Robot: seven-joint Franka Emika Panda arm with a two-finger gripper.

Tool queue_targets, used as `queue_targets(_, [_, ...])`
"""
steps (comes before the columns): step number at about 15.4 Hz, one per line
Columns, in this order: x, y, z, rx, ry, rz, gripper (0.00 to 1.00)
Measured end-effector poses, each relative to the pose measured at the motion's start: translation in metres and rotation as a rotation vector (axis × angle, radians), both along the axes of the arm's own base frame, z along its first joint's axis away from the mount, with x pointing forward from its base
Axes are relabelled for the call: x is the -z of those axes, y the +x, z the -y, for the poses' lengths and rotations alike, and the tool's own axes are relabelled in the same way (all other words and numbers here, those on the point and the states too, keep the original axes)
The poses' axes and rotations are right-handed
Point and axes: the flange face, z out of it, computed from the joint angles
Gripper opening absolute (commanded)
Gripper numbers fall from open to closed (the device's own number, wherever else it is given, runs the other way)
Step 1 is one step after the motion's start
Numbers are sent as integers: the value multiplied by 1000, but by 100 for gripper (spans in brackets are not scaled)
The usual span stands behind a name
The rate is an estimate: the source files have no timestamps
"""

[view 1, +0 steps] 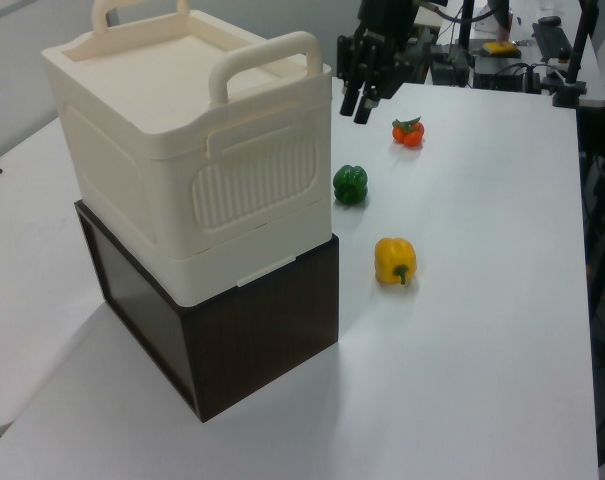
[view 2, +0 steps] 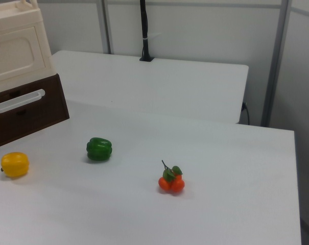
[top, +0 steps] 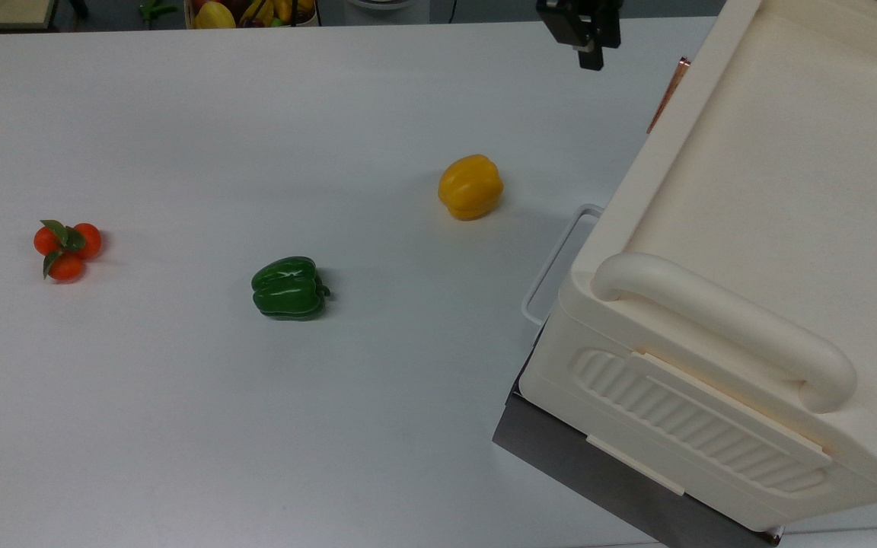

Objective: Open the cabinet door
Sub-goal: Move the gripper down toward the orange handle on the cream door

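**Approach to the pale handle: line up first, then close**

The black two-finger tool (view 1: pixel 361 103) hangs in the air above the white counter (top: pixel 180 426), near the upper corner of the large cream plastic box (top: pixel 773 198) with its thick rounded top handle, and touches nothing. In the left view its fingers (view 1: pixel 365 108) stand apart with a gap between them, so it is open and empty. The flat dark cabinet door, under the cream box, is on the face turned toward the peppers and looks shut, flush with the body. Its pale bar handle sticks out from the cabinet's front in the top view.

As I judge it, the step in hand is the reach to that pale handle. To do it well, bring the tool level with the bar, straddle it with one finger on each side, and close only once it is centred. Then pull along the door's swing arc, not straight out, since the cabinet merely sits on the counter and could slide.

Counted:
- one cabinet, one door, one pale handle
- one yellow bell pepper (top: pixel 470 186)
- one green bell pepper (top: pixel 288 287)
- one cluster of small orange-red fruits with green leaves (top: pixel 66 247)
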Motion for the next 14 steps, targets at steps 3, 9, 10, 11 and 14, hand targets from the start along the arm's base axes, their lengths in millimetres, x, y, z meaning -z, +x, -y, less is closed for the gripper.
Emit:
queue_targets(3, [3, 4, -17, -18, 30, 44, 26])
queue_targets(9, [5, 3, -36, -63, 46, 73, 12])
queue_targets(10, [5, 4, -36, -63, 49, 78, 12])
queue_targets(11, [6, 6, -36, -62, 53, 85, 12])
queue_targets(14, [8, 9, -36, -70, 55, 97, 13])
